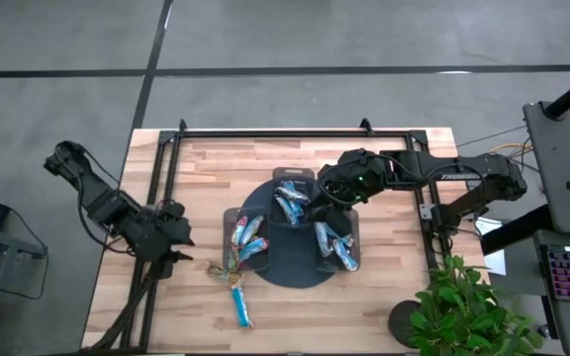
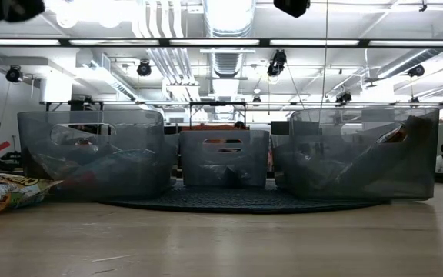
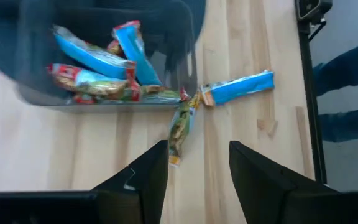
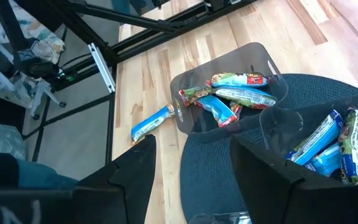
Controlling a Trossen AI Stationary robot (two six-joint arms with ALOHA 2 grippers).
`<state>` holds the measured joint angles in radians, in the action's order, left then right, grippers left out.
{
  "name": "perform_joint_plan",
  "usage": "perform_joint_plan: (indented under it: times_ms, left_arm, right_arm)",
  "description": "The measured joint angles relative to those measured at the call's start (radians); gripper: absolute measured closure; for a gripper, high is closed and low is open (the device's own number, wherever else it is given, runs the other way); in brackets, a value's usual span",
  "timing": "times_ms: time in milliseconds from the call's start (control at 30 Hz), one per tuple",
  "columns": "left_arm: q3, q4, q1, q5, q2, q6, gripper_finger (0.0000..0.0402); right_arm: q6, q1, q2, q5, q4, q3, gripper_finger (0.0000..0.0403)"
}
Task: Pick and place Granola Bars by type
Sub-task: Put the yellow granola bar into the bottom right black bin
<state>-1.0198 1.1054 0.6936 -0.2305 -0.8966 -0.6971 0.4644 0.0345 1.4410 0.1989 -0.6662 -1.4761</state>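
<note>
While left gripper [image 3: 194, 177] hangs with fingers spread, nothing between them, greenish-silver bar [image 3: 180, 126] lies just ahead on bare wood. Best approach: descend straight, pinch across narrow width; crinkly foil likely slippery. Light blue bar [image 3: 238, 88] beyond, flat, glossy. Clear left bin [image 1: 228, 229] holds mixed bars. Right gripper [image 1: 327, 196] over round tray [image 1: 295, 273], fingers parted, empty.

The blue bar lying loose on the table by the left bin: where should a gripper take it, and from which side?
Probably across the middle of the blue bar, coming straight down with fingers spanning its narrow width. It lies flat on bare wood, one end near the greenish bar. The left gripper is open nearby.
</note>
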Motion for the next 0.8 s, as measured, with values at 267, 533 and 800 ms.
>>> perform_joint_plan:
  times_ms: [267,533,800]
  left_arm:
    - [0.179,-0.111,0.04,0.03,0.016,0.08,0.025]
    - [0.29,-0.288,0.05,0.021,-0.004,0.209,0.025]
    - [0.395,-0.347,0.07,-0.088,-0.004,0.253,0.025]
  right_arm:
    - [0.007,0.0,0.0,0.0,0.0,0.0,0.0209]
    - [0.007,0.0,0.0,0.0,0.0,0.0,0.0209]
    - [0.007,0.0,0.0,-0.036,-0.001,0.0,0.0209]
